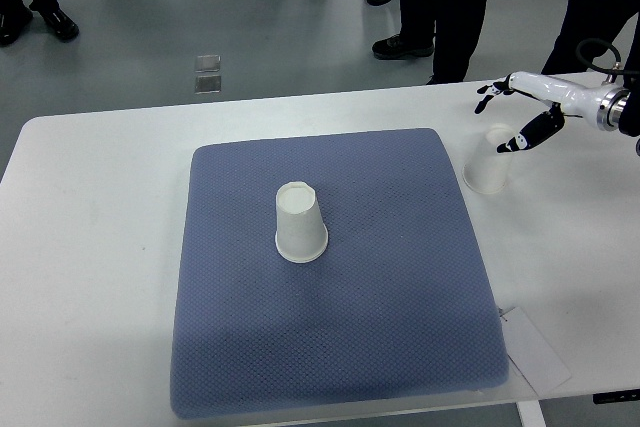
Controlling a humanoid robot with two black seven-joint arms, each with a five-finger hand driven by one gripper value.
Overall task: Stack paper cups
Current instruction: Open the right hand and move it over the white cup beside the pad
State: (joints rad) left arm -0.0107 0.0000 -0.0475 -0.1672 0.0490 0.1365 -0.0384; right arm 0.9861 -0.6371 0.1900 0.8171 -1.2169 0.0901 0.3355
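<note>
I'm seeing my right hand [515, 112] hanging over the table's [90, 247] far right side, fingers [488, 90] spread apart and gripping nothing. Just beneath it one paper cup [487, 172] is sitting mouth-down off the blue mat [330, 347]; the thumb seems to be brushing it, though I can't be sure. A second inverted cup [299, 224] is standing mid-mat. People's legs [450, 7] are lining the far edge.

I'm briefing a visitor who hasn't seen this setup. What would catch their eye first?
Probably the white paper cup standing upside down in the middle of the blue mat. Next, the right hand, fingers spread, hovering over a second cup off the mat's right edge, with people's legs beyond the table.
</note>
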